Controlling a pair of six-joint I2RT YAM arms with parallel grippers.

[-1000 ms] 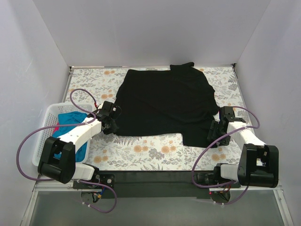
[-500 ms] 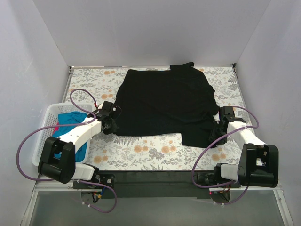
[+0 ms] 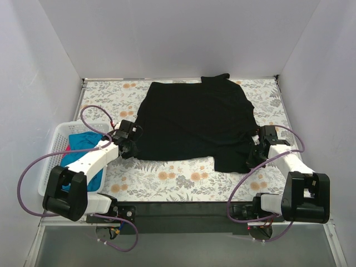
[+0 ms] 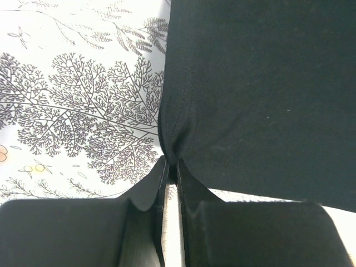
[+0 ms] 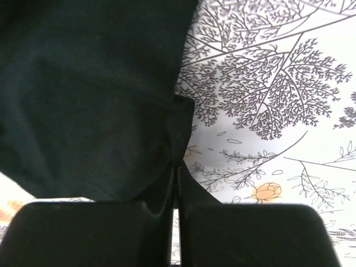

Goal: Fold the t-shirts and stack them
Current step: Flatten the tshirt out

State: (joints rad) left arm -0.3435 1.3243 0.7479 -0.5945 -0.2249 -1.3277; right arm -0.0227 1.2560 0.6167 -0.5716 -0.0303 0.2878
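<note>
A large black t-shirt (image 3: 194,122) lies spread over the flowered table. My left gripper (image 3: 129,146) is shut on its near left edge; in the left wrist view the cloth (image 4: 256,94) bunches into a pinch between the fingertips (image 4: 171,167). My right gripper (image 3: 255,151) is shut on the shirt's near right edge, and the right wrist view shows the hem (image 5: 94,111) puckered where the gripper (image 5: 177,166) meets it. A teal-blue t-shirt (image 3: 83,143) with a bit of pink-red cloth (image 3: 67,149) lies in the basket at the left.
The white lattice basket (image 3: 55,139) stands at the table's left edge beside the left arm. White walls close the table in at the back and both sides. Purple cables (image 3: 33,167) loop off both arms.
My right gripper has shut on the black shirt's right edge, having stood open a second ago. The left gripper has kept its grip and barely shifted.
</note>
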